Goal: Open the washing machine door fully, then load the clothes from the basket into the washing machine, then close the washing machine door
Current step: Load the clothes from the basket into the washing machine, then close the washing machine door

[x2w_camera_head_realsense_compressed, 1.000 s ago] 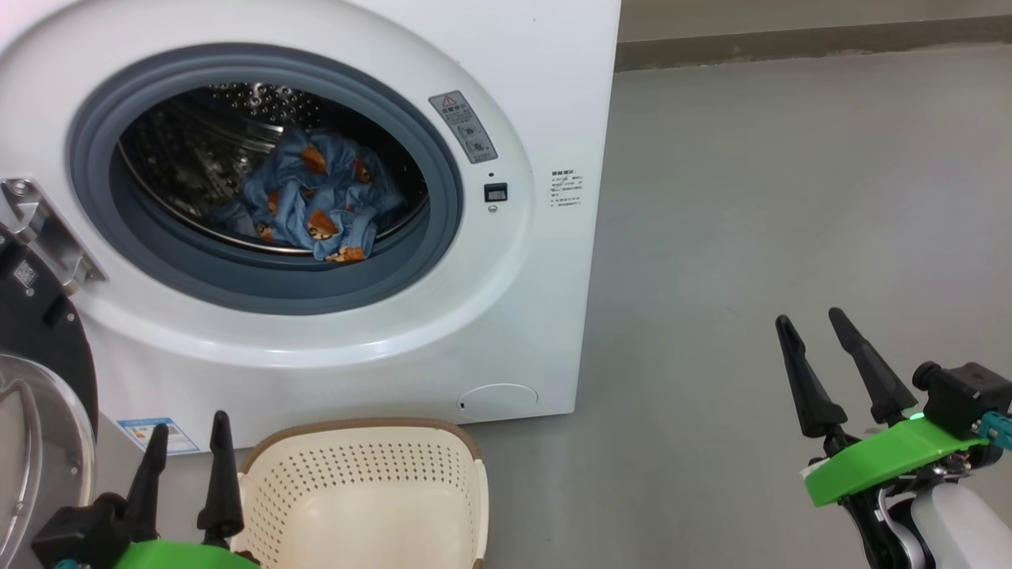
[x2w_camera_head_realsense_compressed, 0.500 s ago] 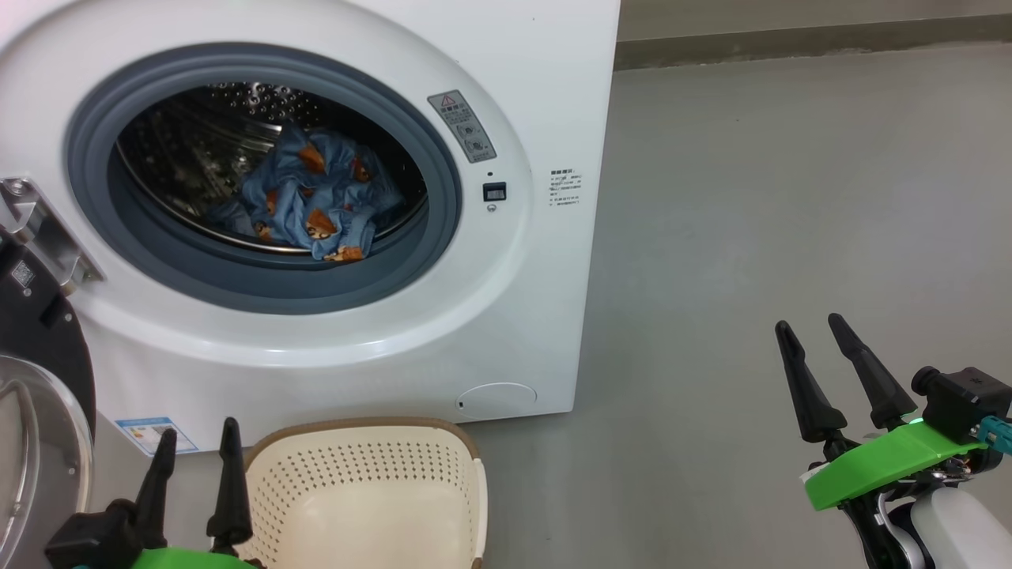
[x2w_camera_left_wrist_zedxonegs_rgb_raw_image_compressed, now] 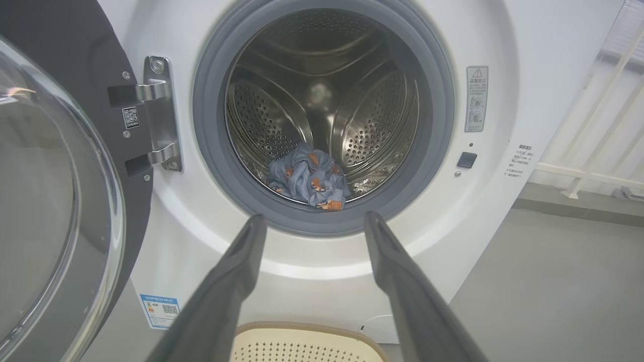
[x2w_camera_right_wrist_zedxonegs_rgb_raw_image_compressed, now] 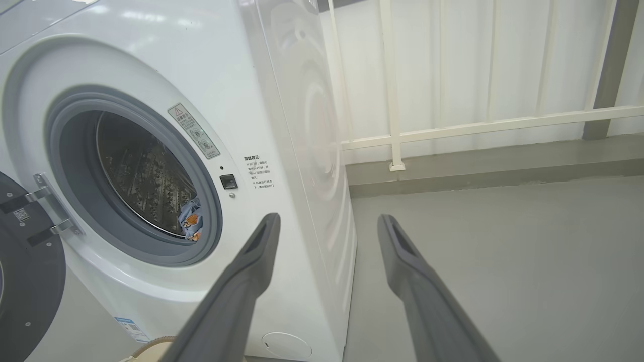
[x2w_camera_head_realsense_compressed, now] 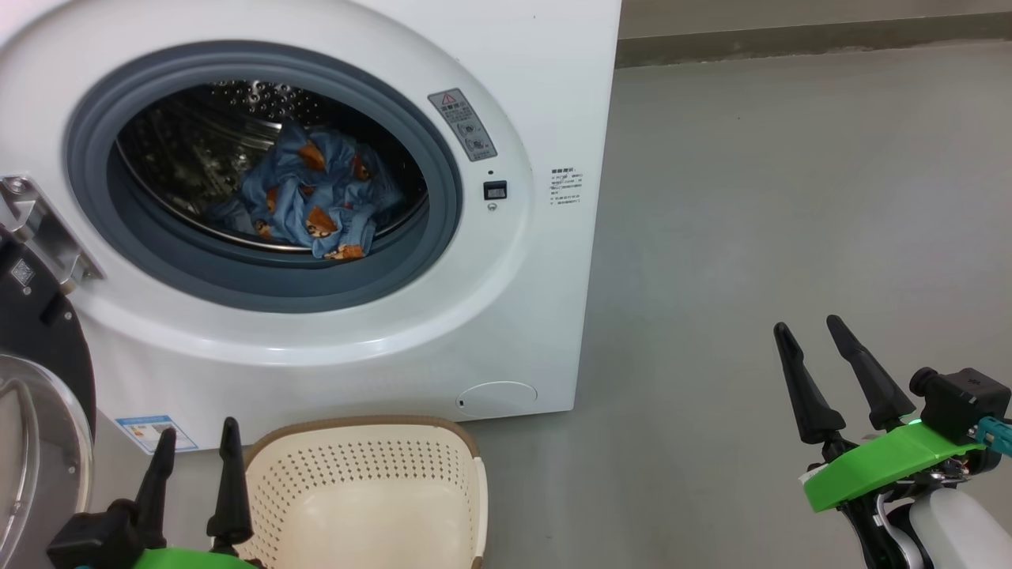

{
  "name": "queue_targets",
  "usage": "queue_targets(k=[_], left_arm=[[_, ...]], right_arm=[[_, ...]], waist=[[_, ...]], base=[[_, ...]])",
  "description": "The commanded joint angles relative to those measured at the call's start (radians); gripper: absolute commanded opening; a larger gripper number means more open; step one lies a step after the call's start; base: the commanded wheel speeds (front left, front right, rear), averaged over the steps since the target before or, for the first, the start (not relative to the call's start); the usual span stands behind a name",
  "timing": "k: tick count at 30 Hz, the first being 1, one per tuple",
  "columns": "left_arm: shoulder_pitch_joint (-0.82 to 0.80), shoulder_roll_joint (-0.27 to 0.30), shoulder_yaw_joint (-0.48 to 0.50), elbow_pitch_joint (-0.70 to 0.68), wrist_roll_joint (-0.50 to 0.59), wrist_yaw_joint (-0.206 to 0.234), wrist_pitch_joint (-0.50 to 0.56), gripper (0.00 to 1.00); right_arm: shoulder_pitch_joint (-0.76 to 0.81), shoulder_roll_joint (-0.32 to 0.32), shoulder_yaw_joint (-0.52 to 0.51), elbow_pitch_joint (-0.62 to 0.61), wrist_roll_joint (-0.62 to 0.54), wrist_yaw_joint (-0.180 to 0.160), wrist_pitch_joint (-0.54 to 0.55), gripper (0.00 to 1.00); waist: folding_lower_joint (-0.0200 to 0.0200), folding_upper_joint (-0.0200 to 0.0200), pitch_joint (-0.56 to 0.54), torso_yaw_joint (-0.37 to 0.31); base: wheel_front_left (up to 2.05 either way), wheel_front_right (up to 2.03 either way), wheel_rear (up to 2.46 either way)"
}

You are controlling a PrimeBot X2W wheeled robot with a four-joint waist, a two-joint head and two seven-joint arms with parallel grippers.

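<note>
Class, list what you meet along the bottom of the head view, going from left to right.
washing machine door → left gripper → basket → grey floor → right gripper

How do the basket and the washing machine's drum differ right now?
The basket is cream plastic with a brown rim; the drum is shiny steel. The basket shows no clothes in its visible part; the drum holds the clothes. The basket opens upward on the floor; the drum opens toward the front. Both have perforated walls.
</note>
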Motion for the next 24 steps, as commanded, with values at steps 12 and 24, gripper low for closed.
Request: queue_targets(k=[12, 24], left_arm=[[-0.036, 0.009, 0.047, -0.01, 0.037, -0.004, -0.006, 1.0], [-0.035, 0.001, 0.056, -0.01, 0.046, -0.007, -0.006, 1.0]], right_arm=[[-0.02, -0.017, 0.025, -0.014, 0.002, 0.005, -0.008, 1.0], [-0.019, -0.02, 0.024, -0.016, 0.005, 0.005, -0.008, 1.0]], waist=[[0.0, 0.0, -0.002, -0.003], [0.0, 0.0, 0.002, -0.002]], base=[[0.0, 0.0, 0.0], [-0.71, 0.71, 0.0]])
